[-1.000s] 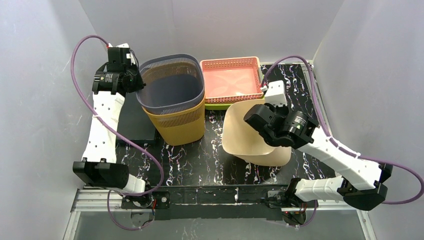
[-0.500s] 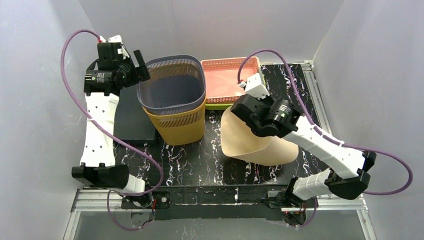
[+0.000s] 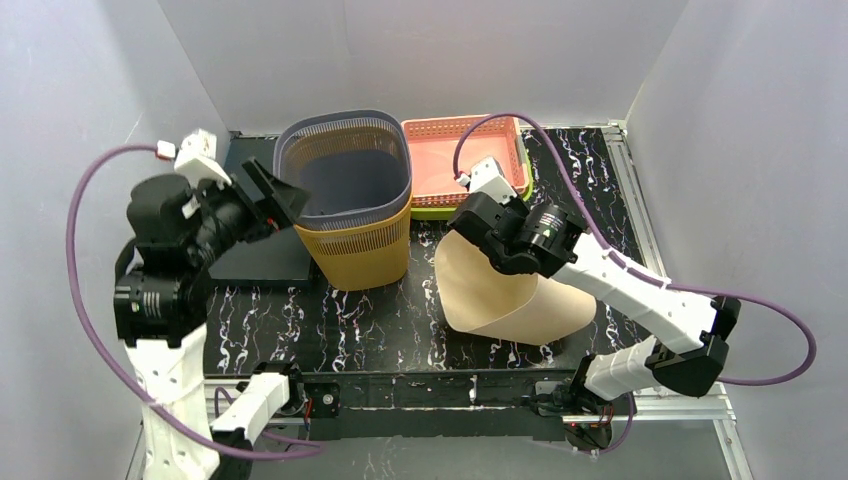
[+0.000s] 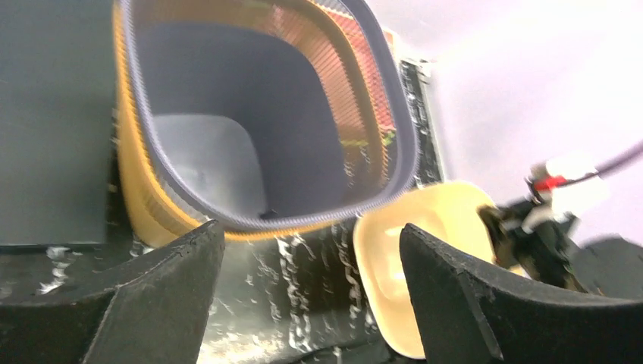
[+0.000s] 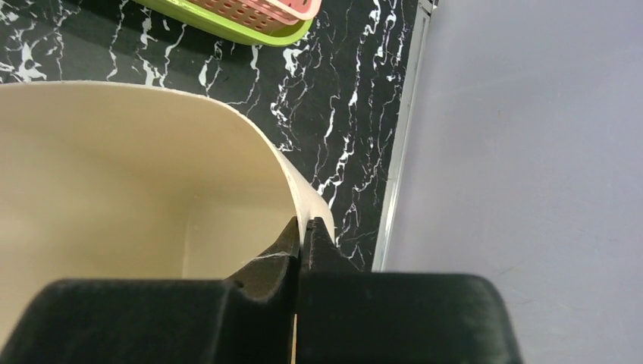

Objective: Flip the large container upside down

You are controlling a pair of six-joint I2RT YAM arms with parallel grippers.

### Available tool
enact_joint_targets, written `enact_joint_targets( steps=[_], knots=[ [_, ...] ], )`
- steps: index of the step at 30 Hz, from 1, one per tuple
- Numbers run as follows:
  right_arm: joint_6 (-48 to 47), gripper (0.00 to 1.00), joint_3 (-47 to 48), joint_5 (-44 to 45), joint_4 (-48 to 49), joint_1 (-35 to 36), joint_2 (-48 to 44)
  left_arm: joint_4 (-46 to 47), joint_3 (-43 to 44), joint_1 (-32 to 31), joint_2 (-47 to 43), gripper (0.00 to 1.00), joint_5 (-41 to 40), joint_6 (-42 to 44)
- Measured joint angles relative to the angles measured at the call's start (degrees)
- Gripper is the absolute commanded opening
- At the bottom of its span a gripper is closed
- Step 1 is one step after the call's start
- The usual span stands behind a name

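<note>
The large container (image 3: 500, 295) is a cream plastic bin, tipped on its side at the table's right centre with its mouth facing left. My right gripper (image 3: 472, 228) is shut on its rim; the wrist view shows both fingers pinching the thin wall (image 5: 303, 227), with the bin's inside (image 5: 114, 167) to their left. My left gripper (image 3: 270, 198) hangs open, apart from the baskets and left of them, holding nothing. Between its fingers (image 4: 311, 243) shows the marbled tabletop, and the baskets lie beyond.
A purple mesh basket (image 3: 345, 165) sits nested in a yellow one (image 3: 360, 255) at the back centre. A pink tray (image 3: 460, 160) rests on a green tray (image 3: 440, 210) behind the bin. A dark grey slab (image 3: 265, 258) lies at the left. Walls enclose the table.
My left gripper opened, let go of the purple basket's rim and drew back toward the near left. My right arm swung left, tipping the cream bin further over.
</note>
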Motion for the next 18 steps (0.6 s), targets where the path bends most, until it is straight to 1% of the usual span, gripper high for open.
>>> enact_joint_targets(
  steps=[4, 7, 12, 18],
  knots=[
    [-0.2, 0.03, -3.6, 0.0, 4.7, 0.1, -2.3, 1.0, -9.6, 0.0, -7.6, 0.82, 7.2, -4.5],
    [-0.5, 0.04, -4.9, -0.2, 6.2, 0.1, -3.5, 0.1, -14.0, 0.0, -10.5, 0.81, 10.5, -6.1],
    [-1.5, 0.07, -4.4, -1.3, 7.6, 0.1, -2.6, -0.9, -14.7, 0.0, -11.1, 0.8, 14.4, -6.5],
    [-1.0, 0.1, -2.2, -2.7, 7.6, 0.1, -0.4, -2.3, -14.7, 0.0, -10.7, 0.79, 16.6, -5.5]
  ],
)
